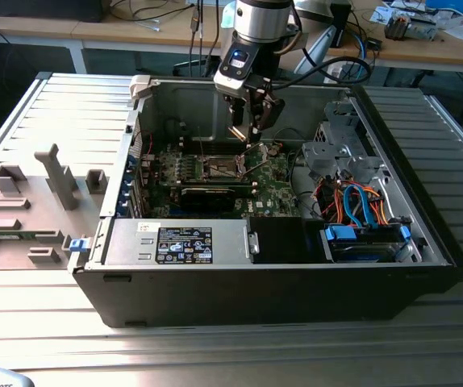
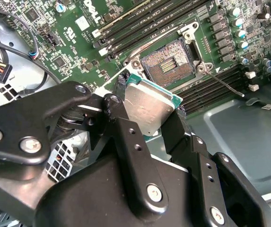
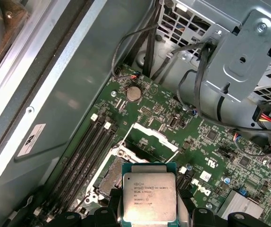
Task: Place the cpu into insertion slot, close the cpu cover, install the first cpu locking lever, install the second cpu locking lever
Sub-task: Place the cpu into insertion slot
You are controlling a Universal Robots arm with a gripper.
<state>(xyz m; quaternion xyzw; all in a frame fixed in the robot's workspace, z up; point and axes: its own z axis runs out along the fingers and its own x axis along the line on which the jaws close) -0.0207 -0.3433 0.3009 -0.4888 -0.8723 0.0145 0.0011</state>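
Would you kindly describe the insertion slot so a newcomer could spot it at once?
In the open computer case, find the green motherboard. The insertion slot sits on it beside the long black memory slots. It alone is square, with a silvery rim and dark centre; the gripper holds the cpu near it.

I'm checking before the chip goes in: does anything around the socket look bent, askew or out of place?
Nothing stands out. The pincer clamps the cpu above the board, near the open slot. The cover stands raised, and a lever juts out beside the slot.
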